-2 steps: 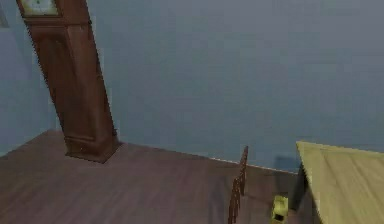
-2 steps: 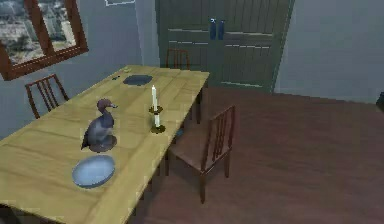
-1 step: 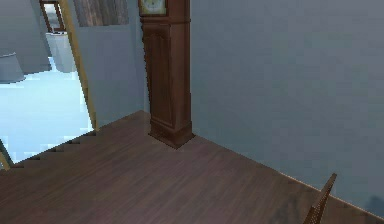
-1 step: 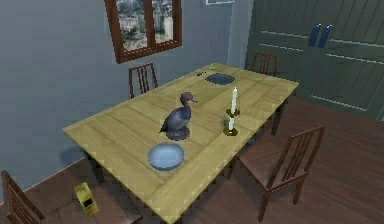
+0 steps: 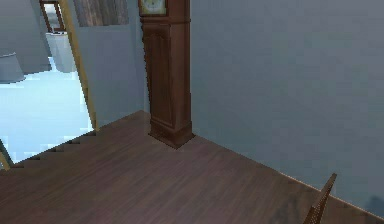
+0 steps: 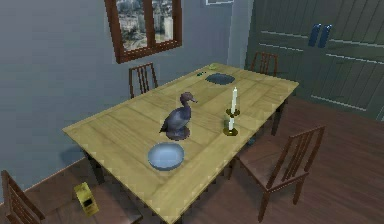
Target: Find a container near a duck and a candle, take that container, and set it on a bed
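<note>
A dark duck figure (image 6: 178,118) stands near the middle of a long wooden table (image 6: 120,130) in the arm side view. Just in front of it sits a pale blue bowl (image 6: 166,156). To the duck's right a tall white candle (image 6: 234,100) stands upright, with a shorter candle in a holder (image 6: 231,126) beside it. A second, darker bowl (image 6: 220,78) lies at the table's far end, next to a small green thing (image 6: 199,72).
Wooden chairs (image 6: 285,165) (image 6: 143,78) (image 6: 262,62) (image 6: 15,200) ring the table. A yellow object (image 6: 87,197) lies on a chair by its near corner. Dark green doors (image 6: 320,50) are at the right. In the forward view a tall wooden clock (image 5: 168,70) stands beside a yellow-framed doorway (image 5: 78,70).
</note>
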Tool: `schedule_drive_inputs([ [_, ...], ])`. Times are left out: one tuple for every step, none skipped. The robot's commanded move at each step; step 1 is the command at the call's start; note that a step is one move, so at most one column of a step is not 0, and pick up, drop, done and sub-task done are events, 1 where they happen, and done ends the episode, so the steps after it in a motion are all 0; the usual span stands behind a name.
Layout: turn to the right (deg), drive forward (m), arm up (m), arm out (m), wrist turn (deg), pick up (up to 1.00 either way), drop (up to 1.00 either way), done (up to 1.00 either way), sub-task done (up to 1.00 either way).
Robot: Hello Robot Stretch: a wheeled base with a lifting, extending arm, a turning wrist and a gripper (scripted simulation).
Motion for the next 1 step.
schedule_drive_inputs([
  [0.0, 0.0, 0.26, 0.0, 0.0, 0.0, 0.0, 0.0, 0.0],
])
